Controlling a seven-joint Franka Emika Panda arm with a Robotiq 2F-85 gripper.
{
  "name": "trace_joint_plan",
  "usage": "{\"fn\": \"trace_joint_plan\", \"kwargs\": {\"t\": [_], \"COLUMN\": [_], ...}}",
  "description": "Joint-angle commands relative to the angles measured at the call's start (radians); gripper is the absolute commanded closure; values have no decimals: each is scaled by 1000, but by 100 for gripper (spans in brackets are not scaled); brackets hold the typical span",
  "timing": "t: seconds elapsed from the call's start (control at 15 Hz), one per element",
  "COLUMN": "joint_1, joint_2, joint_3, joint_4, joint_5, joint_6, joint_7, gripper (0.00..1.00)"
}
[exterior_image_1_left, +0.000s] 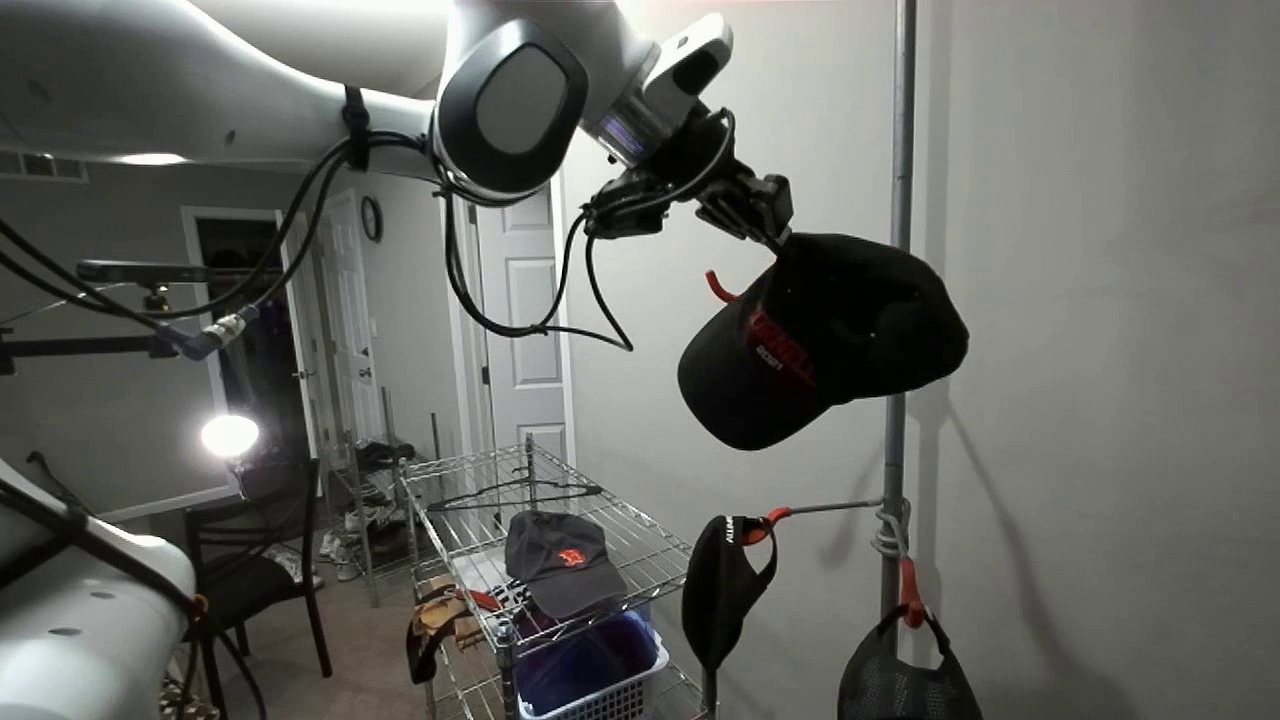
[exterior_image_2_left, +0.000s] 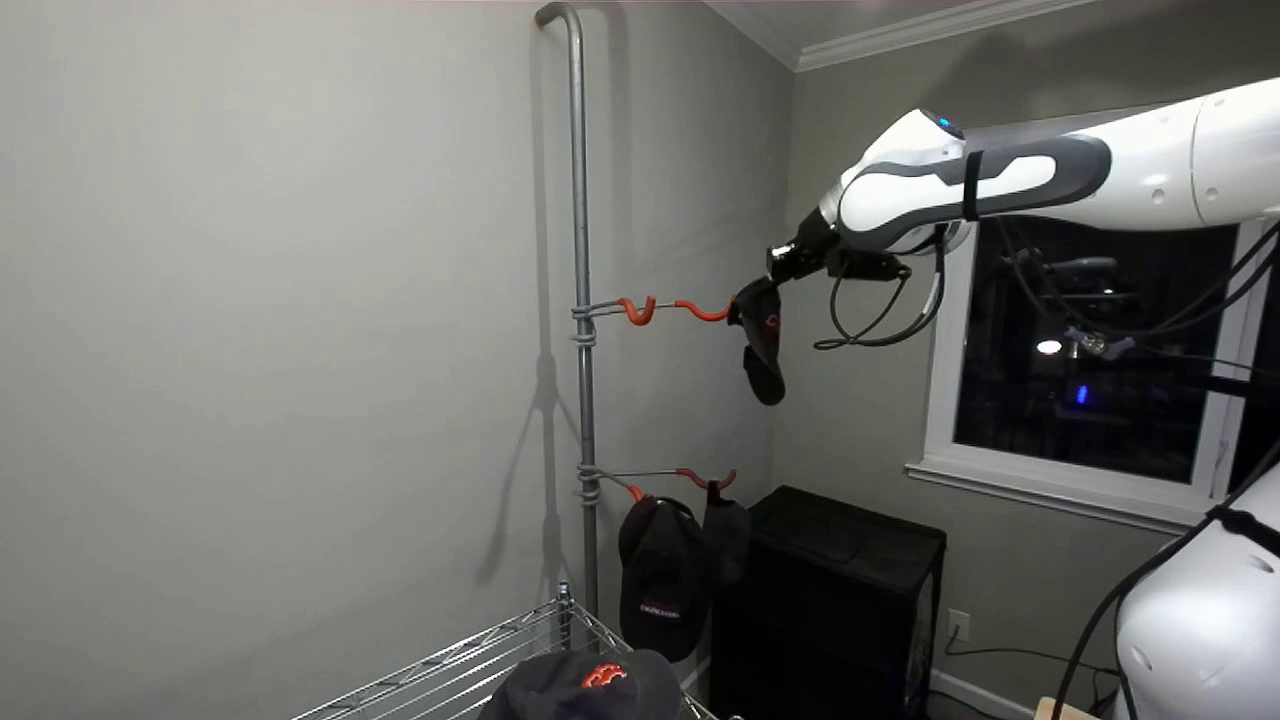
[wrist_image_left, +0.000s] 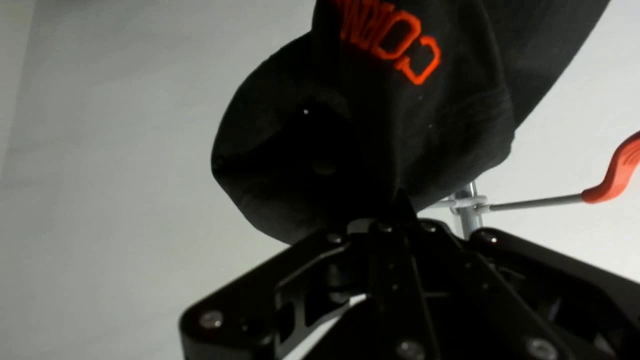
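Tool (exterior_image_1_left: 779, 243) closed, angled downward

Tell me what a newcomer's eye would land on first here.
Most likely the black baseball cap, pinched by the end effector and hanging brim-down in front of the gray metal pole in an exterior view. Next, perhaps, the glaring light at the left of that view. Then the orange-red hooks on the pole, the lower two bearing caps.

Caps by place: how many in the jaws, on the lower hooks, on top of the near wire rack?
Black cap in the jaws: 1
Hanging caps on the lower hooks: 2
Dark gray cap on top of the near wire rack: 1
Total: 4
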Motion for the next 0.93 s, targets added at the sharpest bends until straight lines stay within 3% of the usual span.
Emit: {"fn": "trace_joint_plan", "kwargs": {"t": [0.0, 0.2, 0.33, 0.87], "joint_1": [-107, -178, -176, 0], "joint_2": [-5, -8, 7, 83], "joint_3": [75, 120, 127, 100], "joint_4": [39, 76, 113, 163], "joint_5": [-123, -226, -267, -294], "joint_6": [75, 117, 125, -1], "joint_7": [114, 174, 136, -187], "gripper": [100, 100, 100, 100]}}
